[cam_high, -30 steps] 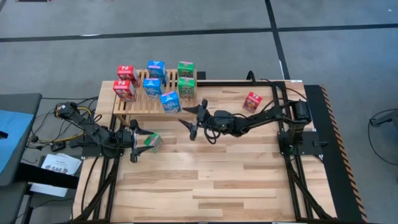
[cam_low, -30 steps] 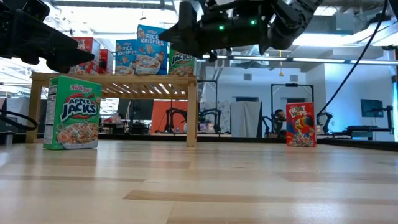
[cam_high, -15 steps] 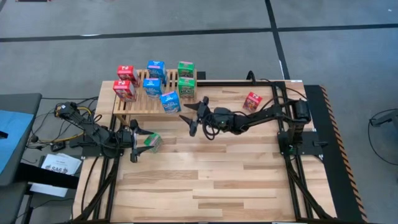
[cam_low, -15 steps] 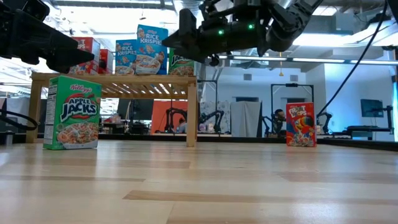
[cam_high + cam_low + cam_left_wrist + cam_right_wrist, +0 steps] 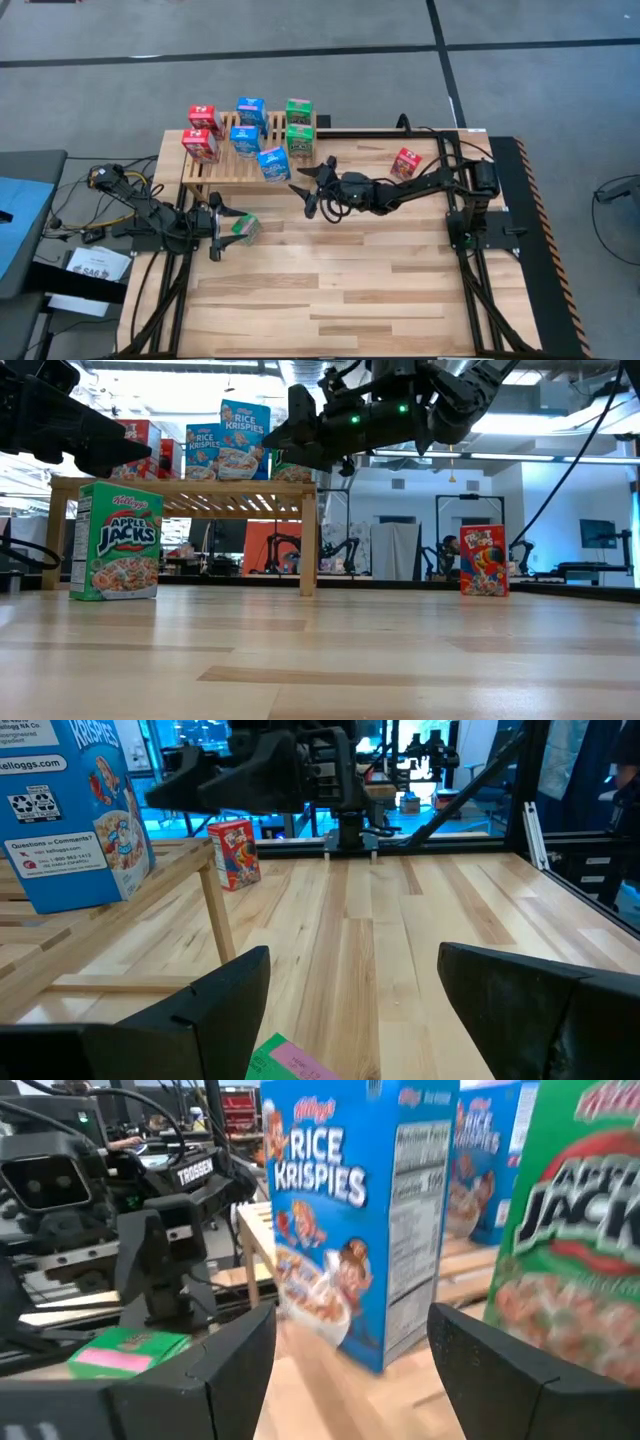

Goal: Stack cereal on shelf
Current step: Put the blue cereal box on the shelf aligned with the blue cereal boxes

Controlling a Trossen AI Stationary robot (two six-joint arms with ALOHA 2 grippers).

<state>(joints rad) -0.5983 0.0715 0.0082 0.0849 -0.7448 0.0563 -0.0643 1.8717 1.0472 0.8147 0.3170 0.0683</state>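
Cereal boxes, 9 in all, are spread over my table (image 5: 380, 270) and my shelf (image 5: 222, 165), the slatted wooden rack at the far left of the tabletop. On the shelf stand 7: 2 red boxes (image 5: 201, 132) at its left end, 3 blue boxes (image 5: 249, 128) through its middle, the nearest of them (image 5: 273, 164) at the front edge, and 2 green boxes (image 5: 298, 126) at its right end. A green box (image 5: 117, 540) stands upright on the table in front of the shelf's left part, and my left gripper (image 5: 222, 227) hangs just over it, fingers (image 5: 215, 995) parted to either side of the box top and holding nothing; whether they touch it I cannot tell. The last red box (image 5: 406, 162) stands alone on the table, far right of the shelf, well apart from both grippers. My right gripper (image 5: 306, 185) is raised above the table just right of the shelf's front corner, facing the nearest blue box and the green box beside it; its fingers (image 5: 230, 1355) stand open and empty.
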